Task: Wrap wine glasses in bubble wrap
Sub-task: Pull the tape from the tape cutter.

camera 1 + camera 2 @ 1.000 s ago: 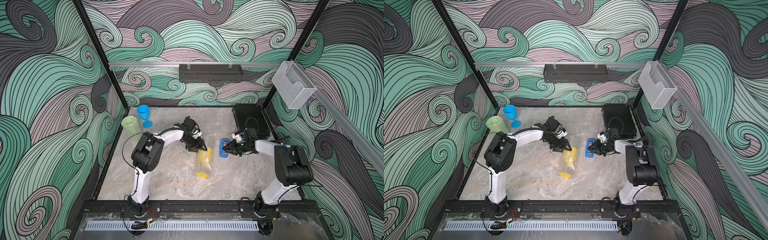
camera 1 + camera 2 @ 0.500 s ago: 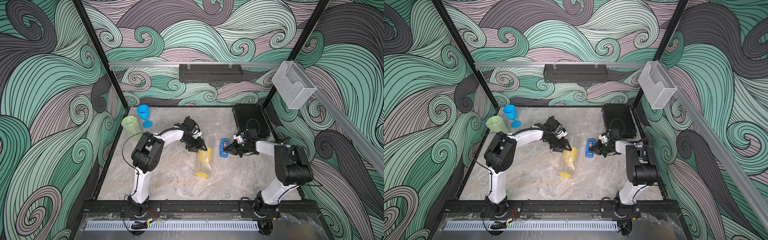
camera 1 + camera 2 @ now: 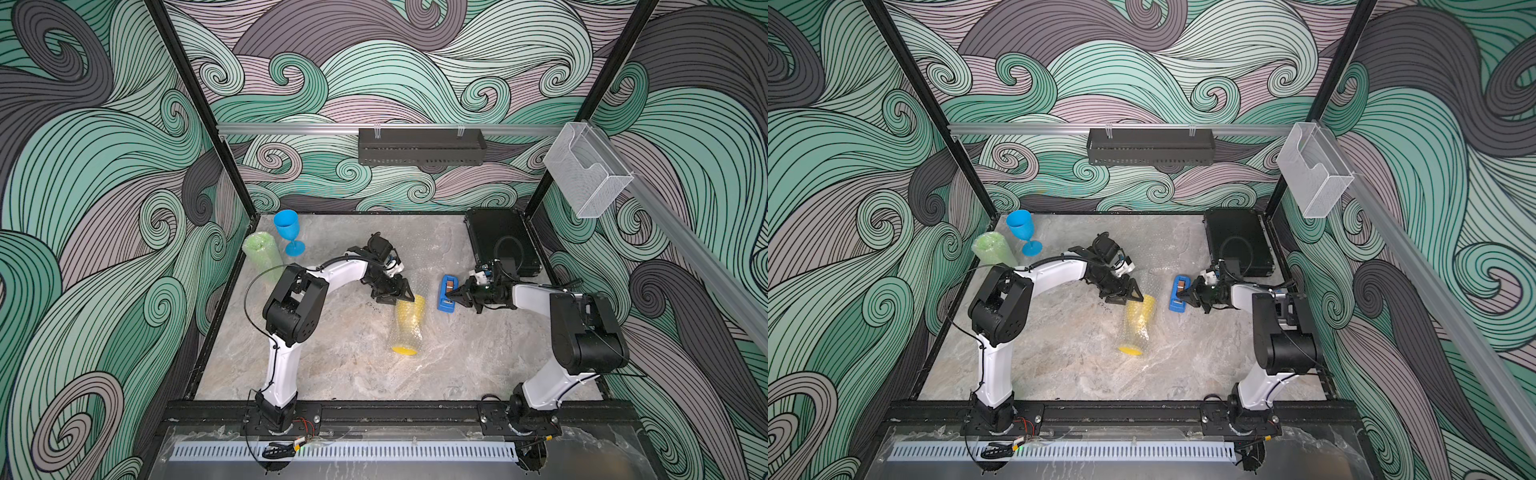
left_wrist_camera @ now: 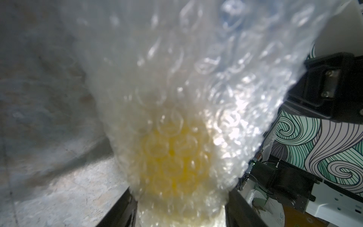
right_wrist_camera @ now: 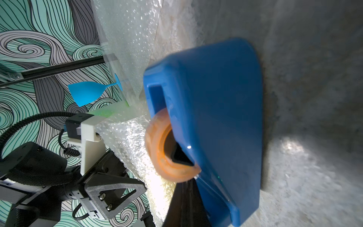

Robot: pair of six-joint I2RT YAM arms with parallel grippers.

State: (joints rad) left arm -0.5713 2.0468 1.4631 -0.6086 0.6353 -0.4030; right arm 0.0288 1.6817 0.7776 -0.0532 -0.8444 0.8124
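Clamping the yellow goblet (image 3: 407, 328), rolled in bubble wrap (image 4: 176, 78) and lying on the desk (image 3: 332, 353), by its far end with the left claw (image 3: 401, 299), jaws part-open around it. Closed the right claw (image 3: 451, 296) fully at the roll of the tape dispenser (image 3: 444, 306) since a second ago; cannot tell whether gripping tape.
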